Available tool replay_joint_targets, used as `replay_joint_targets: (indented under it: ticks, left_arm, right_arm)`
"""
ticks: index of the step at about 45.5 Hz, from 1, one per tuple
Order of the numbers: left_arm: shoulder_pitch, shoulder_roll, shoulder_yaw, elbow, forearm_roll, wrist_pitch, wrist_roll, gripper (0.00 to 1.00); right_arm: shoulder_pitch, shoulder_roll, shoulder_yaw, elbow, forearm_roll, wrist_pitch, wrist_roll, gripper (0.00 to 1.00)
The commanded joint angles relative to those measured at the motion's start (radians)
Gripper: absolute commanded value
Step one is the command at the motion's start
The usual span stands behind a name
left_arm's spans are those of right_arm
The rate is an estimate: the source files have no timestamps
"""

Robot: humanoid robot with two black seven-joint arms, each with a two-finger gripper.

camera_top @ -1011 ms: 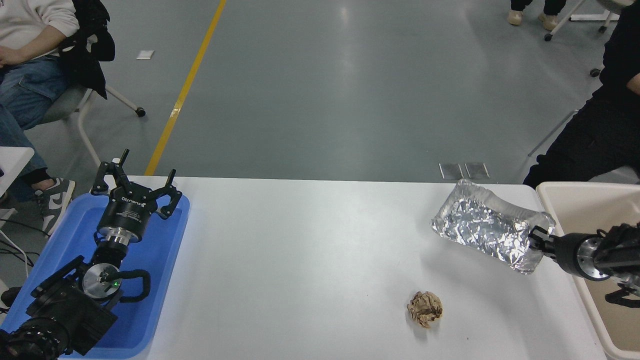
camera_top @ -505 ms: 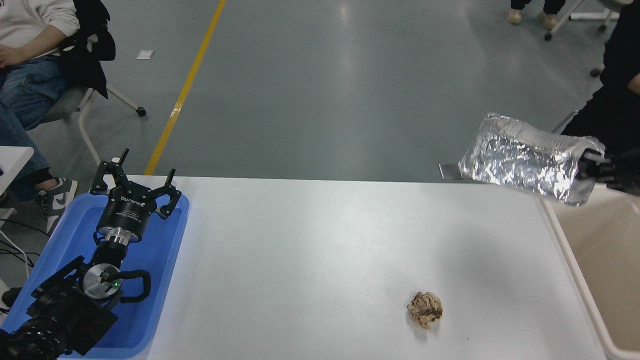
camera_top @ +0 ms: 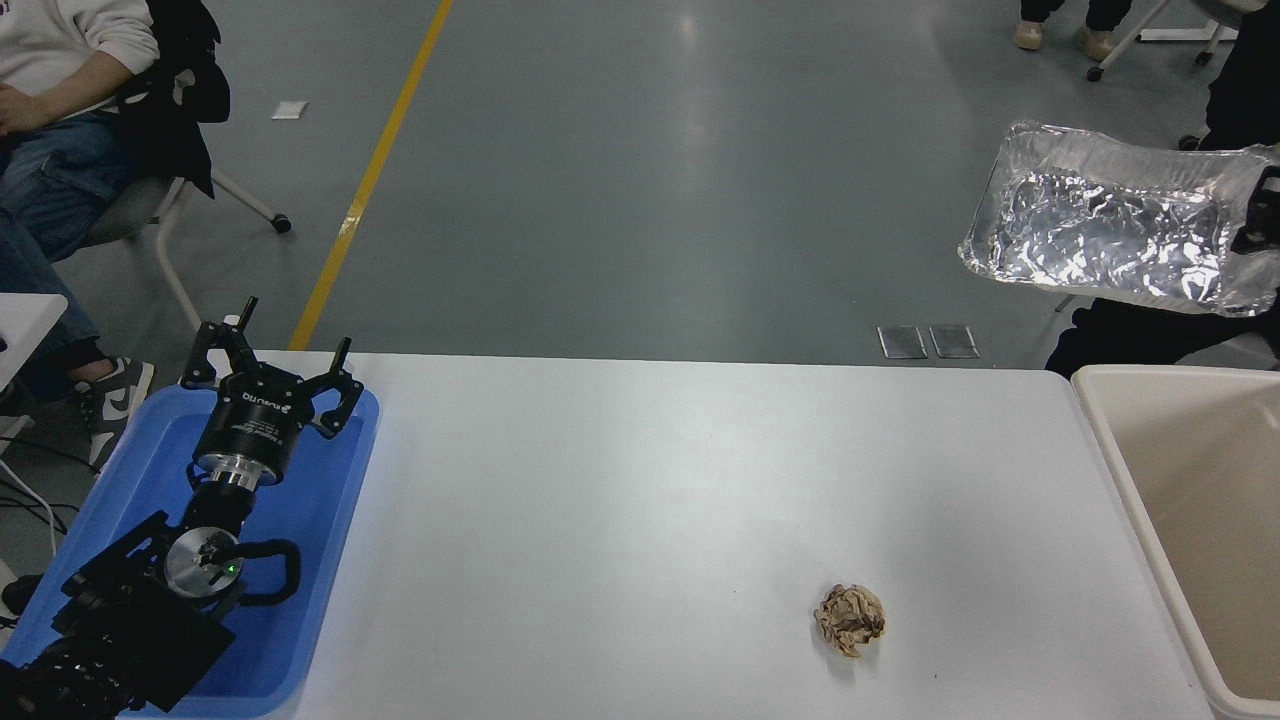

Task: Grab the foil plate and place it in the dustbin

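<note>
The shiny crinkled foil plate (camera_top: 1115,222) hangs high in the air at the far right, above and beyond the table's far right corner, tilted with its inside facing me. My right gripper (camera_top: 1262,210) is shut on the plate's right end; only its fingertips show at the picture's right edge. The beige dustbin (camera_top: 1125,455) stands at the table's right end, below and nearer than the plate. My left gripper (camera_top: 270,375) is open and parked over the blue tray at the lower left.
A crumpled brown paper ball (camera_top: 850,619) lies on the white table (camera_top: 650,520) near the front right. The blue tray (camera_top: 320,520) sits at the left. A seated person (camera_top: 60,110) is at the far left, another in black (camera_top: 1170,320) behind the dustbin.
My right gripper has lifted the foil plate off the table's right end, up and to the right, until the arm left the picture. The left arm has not moved.
</note>
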Motion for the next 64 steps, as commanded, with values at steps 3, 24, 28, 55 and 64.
replay_joint_targets:
  ticks: [3,24,28,55,64]
  left_arm:
    - [0.0,0.001,0.0,-0.001,0.0,0.0,0.0,1.0]
    - [0.0,-0.001,0.0,-0.001,0.0,0.0,0.0,1.0]
    - [0.0,0.001,0.0,-0.001,0.0,0.0,0.0,1.0]
    - [0.0,0.001,0.0,-0.001,0.0,0.0,0.0,1.0]
    - [0.0,0.001,0.0,0.0,0.0,0.0,0.0,1.0]
  right_arm:
    - [-0.045,-0.001,-0.006,-0.026,-0.004,-0.01,-0.003,0.0]
    - [-0.708,-0.003,0.041,-0.458,0.224,-0.209,-0.021,0.0]
    - [-0.801,-0.003,0.052,-0.517,0.267,-0.26,-0.035,0.0]
    - [-1.426,0.094,0.477,-0.992,0.269,-0.393,-0.164,0.0]
    - [-1.472,0.109,0.524,-1.003,0.267,-0.428,-0.164,0.0]
